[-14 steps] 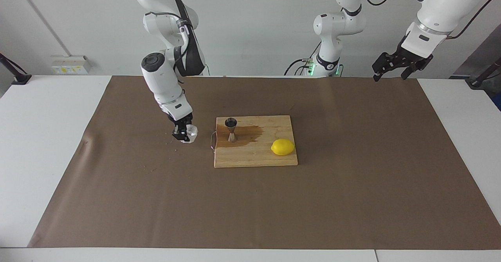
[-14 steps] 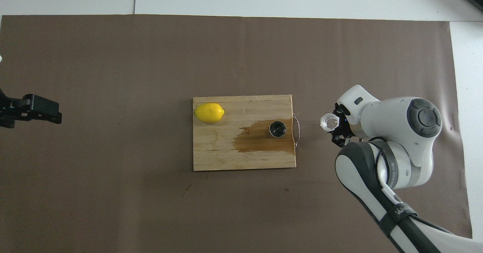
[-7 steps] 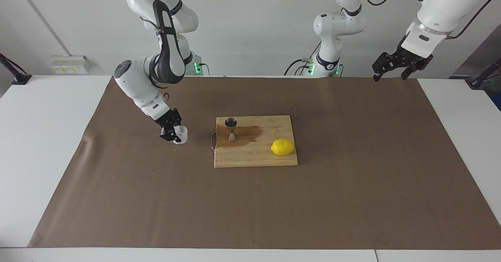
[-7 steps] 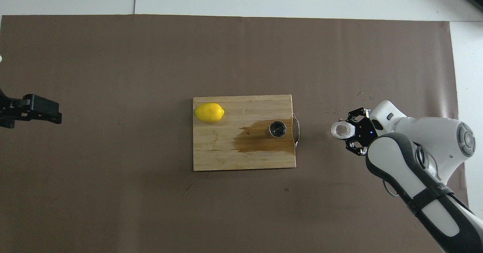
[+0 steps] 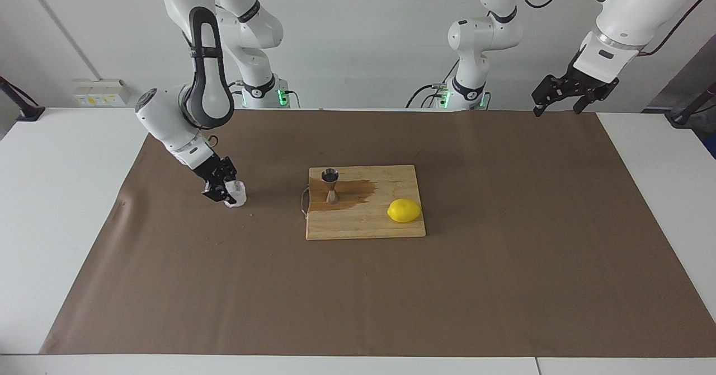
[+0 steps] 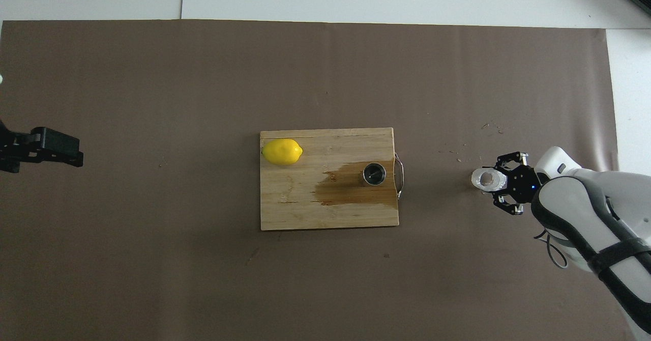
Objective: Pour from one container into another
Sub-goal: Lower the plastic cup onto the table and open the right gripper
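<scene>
Facing view: we see right claw (image 5: 225, 191) squeezing plastic cup (image 5: 235, 193), low over brown paper, well apart from jigger (image 5: 330, 185) on board (image 5: 364, 218). Left claw (image 5: 560, 102) waits, fingers spread, holding nothing.

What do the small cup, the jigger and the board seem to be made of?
Cup: probably thin plastic, whitish, translucent, crinkled. Jigger: metal, likely steel; shiny, reflective. Board: wood, pale visible grain, with a dark wet-looking stain.
</scene>
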You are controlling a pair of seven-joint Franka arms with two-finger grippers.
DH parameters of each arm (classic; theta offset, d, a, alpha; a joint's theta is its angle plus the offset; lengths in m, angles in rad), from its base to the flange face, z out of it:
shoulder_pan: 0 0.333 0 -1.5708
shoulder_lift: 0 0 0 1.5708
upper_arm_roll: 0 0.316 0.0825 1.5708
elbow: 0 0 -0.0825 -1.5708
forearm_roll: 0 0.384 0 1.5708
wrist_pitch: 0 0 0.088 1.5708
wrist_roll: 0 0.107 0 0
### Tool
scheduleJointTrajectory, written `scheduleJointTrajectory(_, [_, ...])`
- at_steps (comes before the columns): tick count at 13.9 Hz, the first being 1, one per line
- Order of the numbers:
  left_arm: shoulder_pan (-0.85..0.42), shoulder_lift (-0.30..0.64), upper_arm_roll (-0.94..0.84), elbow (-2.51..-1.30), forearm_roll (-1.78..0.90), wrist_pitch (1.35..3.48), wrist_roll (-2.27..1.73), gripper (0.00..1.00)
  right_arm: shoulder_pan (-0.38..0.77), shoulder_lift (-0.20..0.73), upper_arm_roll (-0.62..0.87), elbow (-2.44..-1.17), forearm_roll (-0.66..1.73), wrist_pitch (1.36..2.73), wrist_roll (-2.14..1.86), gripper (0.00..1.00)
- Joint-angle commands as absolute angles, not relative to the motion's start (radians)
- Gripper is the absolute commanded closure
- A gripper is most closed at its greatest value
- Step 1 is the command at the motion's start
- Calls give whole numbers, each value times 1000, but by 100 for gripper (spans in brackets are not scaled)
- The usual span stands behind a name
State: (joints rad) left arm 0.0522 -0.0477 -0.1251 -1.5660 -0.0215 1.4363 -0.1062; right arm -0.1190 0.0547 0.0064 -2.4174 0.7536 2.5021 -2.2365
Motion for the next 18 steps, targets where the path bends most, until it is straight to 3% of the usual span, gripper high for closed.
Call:
scheduleJointTrajectory(1, [46, -71, -115, -1589, -32, 1430, -104, 0, -185, 38, 17, -2430, 784, 2453, -2289, 100])
scheduleJointTrajectory(3, [46, -71, -115, -1589, -32, 1430, -104, 0, -198, 38, 18, -2425, 784, 2441, -2284, 97])
scheduleJointTrajectory(4, [46, -71, -115, -1589, -32, 1430, -104, 0, -189, 38, 18, -2424, 784, 2439, -2266, 36])
scheduleJointTrajectory(5, [46, -71, -115, -1589, -32, 1430, -104, 0, -187, 29, 18, -2419, 782, 2434, -2228, 0])
scheduleJointTrajectory(10, [46, -71, -115, -1589, -32, 1430, -104, 0, -186, -61, 17, -2363, 706, 2364, -2090, 0])
scheduleJointTrajectory(13, [46, -71, -115, -1589, -32, 1430, -104, 0, -180, -74, 31, -2223, 427, 2220, -1817, 0])
scheduleJointTrajectory(18, [46, -71, -115, -1589, -32, 1430, -104, 0, -46, -83, 31, -2054, 250, 2061, -1417, 0])
